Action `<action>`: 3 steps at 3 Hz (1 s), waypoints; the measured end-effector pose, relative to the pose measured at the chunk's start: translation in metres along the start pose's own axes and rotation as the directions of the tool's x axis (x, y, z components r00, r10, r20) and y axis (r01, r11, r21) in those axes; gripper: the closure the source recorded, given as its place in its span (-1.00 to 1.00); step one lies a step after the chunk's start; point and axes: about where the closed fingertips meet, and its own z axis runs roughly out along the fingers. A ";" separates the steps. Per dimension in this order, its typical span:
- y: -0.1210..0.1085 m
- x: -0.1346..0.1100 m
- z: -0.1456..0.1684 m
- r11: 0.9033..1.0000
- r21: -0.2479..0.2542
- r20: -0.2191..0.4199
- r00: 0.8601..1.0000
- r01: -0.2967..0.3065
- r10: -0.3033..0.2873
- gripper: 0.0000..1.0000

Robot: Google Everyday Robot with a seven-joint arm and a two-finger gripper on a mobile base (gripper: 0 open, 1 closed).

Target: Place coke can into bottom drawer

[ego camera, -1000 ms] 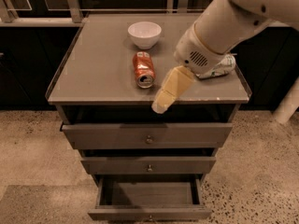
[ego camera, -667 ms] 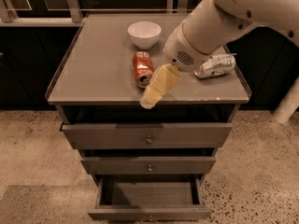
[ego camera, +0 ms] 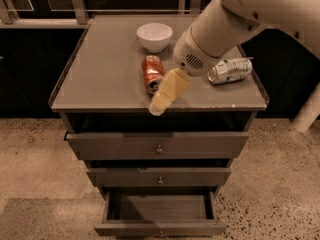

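Note:
The coke can point(ego camera: 152, 73) lies on its side on the grey cabinet top point(ego camera: 100, 79), silver end towards the front, just in front of the white bowl. My gripper point(ego camera: 160, 104) is pale yellow and hangs over the front edge of the top, just to the right of and in front of the can, close to its silver end. It holds nothing that I can see. The bottom drawer point(ego camera: 160, 228) is pulled open below, with a small knob on its front, and its grey inside shows nothing in it.
A white bowl point(ego camera: 154, 36) stands at the back of the top. A silver-and-green can point(ego camera: 230, 70) lies on its side at the right. The top drawer point(ego camera: 157, 145) and middle drawer point(ego camera: 159, 176) are shut. The floor is speckled.
The arm and gripper have moved left across the cabinet top, from near the silver-and-green can to beside the coke can. The cans and the bowl have not moved.

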 end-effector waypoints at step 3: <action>-0.054 -0.029 0.046 0.998 0.038 -0.125 0.991 0.052 -0.047 -1.00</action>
